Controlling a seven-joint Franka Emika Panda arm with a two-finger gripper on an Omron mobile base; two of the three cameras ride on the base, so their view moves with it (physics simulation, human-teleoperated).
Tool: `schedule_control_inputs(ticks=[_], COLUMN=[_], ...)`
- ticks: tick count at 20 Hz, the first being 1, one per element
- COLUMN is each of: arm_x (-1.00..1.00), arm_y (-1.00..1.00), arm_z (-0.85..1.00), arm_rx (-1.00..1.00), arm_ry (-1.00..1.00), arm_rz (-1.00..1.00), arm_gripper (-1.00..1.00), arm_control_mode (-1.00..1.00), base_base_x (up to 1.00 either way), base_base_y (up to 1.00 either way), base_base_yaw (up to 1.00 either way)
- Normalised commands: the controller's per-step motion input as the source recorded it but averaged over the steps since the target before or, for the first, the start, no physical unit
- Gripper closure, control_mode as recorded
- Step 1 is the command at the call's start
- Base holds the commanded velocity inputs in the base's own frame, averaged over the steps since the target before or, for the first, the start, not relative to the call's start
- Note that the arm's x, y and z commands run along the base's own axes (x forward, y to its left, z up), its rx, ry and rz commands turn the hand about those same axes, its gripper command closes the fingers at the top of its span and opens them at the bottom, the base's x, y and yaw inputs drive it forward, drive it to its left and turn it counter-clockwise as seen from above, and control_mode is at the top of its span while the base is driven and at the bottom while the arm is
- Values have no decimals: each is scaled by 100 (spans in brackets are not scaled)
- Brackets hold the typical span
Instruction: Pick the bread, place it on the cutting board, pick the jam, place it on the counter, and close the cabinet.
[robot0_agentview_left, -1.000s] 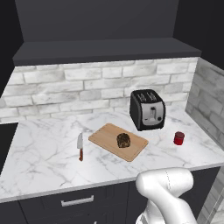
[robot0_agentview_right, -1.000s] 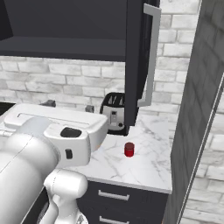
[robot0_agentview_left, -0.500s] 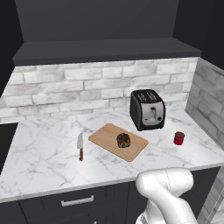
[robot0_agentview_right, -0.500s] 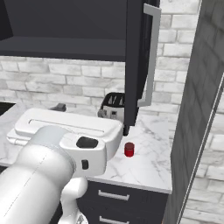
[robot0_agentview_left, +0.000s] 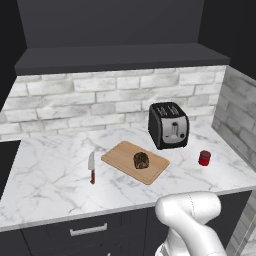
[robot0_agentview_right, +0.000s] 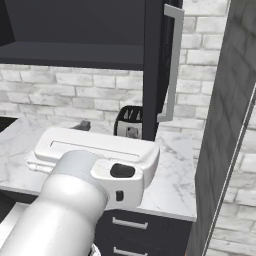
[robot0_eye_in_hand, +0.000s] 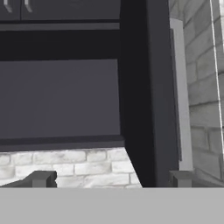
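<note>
Pincer (robot0_eye_in_hand: 109, 178) spread wide, empty, raised facing the open cabinet door (robot0_eye_in_hand: 148, 100) edge-on, silver bar handle (robot0_eye_in_hand: 181, 96) just right, likely lining up to push it shut. Bread (robot0_agentview_left: 141, 160) lies on cutting board (robot0_agentview_left: 135, 161); jam (robot0_agentview_left: 204, 158) stands on tabletop (robot0_agentview_left: 50, 175) right of toaster (robot0_agentview_left: 168, 125). Only closing seems left.

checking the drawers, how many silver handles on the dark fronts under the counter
3: one drawer handle under the counter near the knife; two more, handles and, stacked beside the arm. Others may be hidden.
</note>
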Motion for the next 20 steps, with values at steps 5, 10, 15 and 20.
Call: schedule_control_inputs(ticks=[5,10,15,20], arm_x=[0,0,0,0], arm_y=[-23,-18,-12,-13], arm_z=[0,0,0,0], arm_rx=[0,0,0,0], arm_ry=[-2,-2,0,0], arm_rz=[0,0,0,0], arm_gripper=[-100,-100,-100,-100], arm_control_mode=[-100,-100,-100,-100], base_base_x=[0,0,0,0], base_base_y=[0,0,0,0], base_base_yaw=[0,0,0,0])
